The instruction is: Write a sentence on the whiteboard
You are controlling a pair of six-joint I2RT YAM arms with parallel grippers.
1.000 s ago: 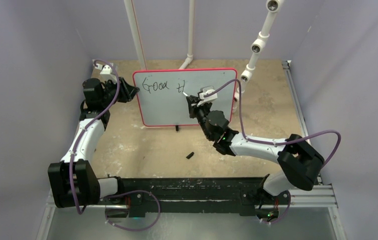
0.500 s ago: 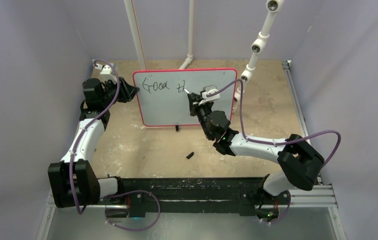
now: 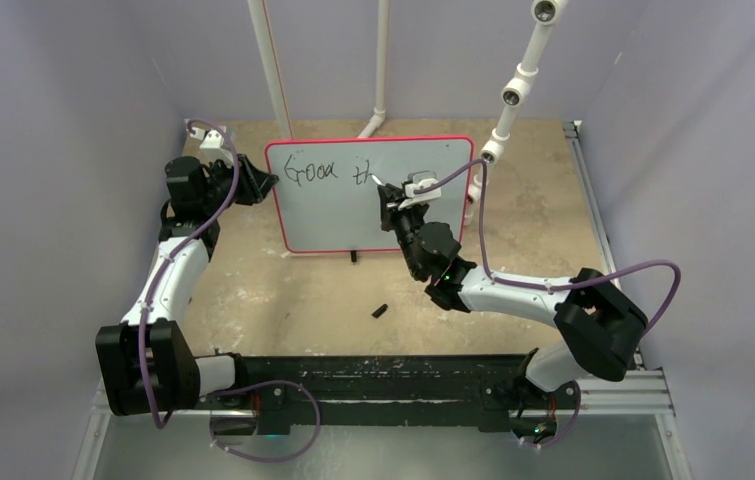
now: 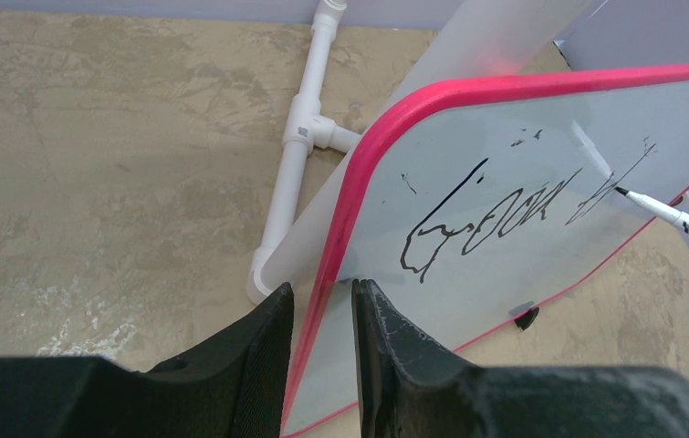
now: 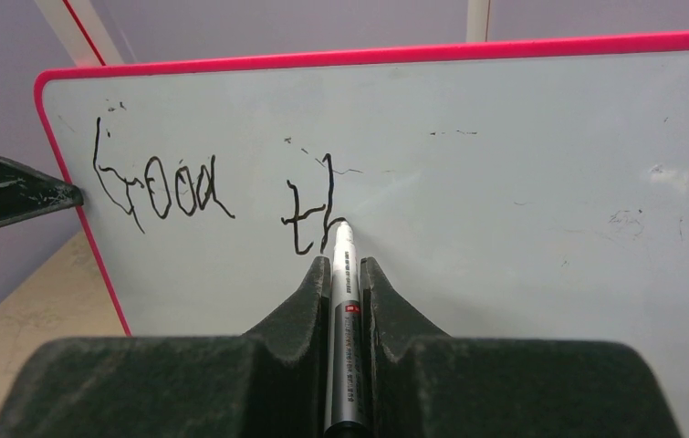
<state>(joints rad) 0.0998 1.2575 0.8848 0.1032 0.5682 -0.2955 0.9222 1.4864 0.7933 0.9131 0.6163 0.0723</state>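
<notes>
The tan table [image 3: 283,290] holds the whiteboard [image 3: 338,218], which stands up at the back middle. The left gripper [image 4: 322,303] pinches the board's left red rim between its 2 fingers. The right gripper [image 5: 341,264] squeezes a marker [image 5: 344,342], its tip touching the board. The sentence [image 5: 196,197] reads just "Good th" near the top left.

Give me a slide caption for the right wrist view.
Right end effector holds a marker to the whiteboard; the sentence reads "Good th".
</notes>
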